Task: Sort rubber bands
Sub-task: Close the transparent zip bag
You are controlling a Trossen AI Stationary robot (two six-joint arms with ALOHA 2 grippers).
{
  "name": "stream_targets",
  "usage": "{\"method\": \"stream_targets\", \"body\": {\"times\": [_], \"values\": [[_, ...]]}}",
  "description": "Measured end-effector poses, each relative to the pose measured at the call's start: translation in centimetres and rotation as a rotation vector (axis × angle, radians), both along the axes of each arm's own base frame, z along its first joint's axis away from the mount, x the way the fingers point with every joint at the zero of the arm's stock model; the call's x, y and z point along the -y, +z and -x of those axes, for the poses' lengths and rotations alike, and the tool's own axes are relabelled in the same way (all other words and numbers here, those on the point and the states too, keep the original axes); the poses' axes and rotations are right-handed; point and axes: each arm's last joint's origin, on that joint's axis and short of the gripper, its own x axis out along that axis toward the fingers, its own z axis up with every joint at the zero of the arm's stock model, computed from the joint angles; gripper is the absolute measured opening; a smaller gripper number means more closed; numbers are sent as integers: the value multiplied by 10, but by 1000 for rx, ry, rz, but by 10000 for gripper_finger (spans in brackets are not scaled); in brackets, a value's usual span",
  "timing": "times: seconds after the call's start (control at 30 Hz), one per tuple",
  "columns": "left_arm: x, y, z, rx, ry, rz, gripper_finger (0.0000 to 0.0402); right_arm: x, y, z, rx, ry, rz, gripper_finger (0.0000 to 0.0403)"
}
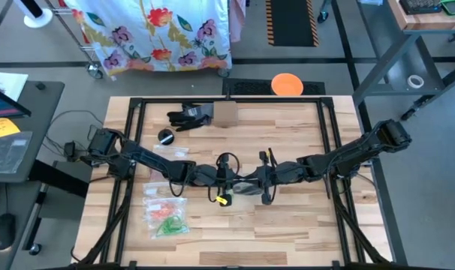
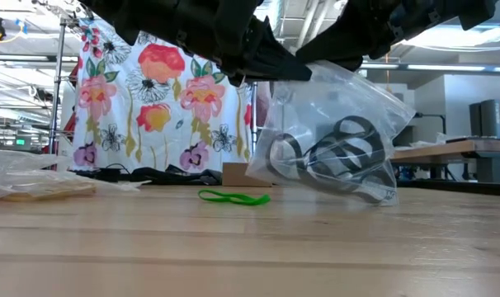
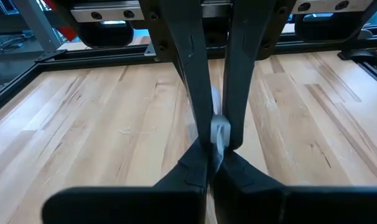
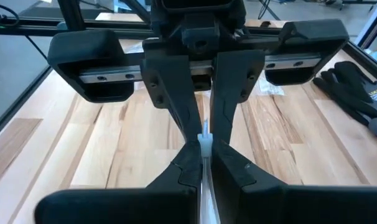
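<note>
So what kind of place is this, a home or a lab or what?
Most likely a robotics lab or workshop: a wooden table in a black frame, workbenches around it, hazard-striped matting on a concrete floor, and ceiling strip lights.

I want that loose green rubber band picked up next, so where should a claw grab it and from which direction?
Probably from straight above, pinching the middle of the green rubber band. It lies flat and stretched long on the table, beside the clear bag both claws hold, so only its thin top edge offers a pinch.
</note>
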Motion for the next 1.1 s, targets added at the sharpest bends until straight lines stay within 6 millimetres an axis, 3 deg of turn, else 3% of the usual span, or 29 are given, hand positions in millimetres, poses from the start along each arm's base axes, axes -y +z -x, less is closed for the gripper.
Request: {"method": "stream_targets", "body": {"times": [0.5,1.1], "values": [[12,9,5,31,-6,-76,0,-1,9,11,-24,-1,4,18],[14,12,5,63,-34,-60,0,-1,5,13,-62,-17,24,18]]}}
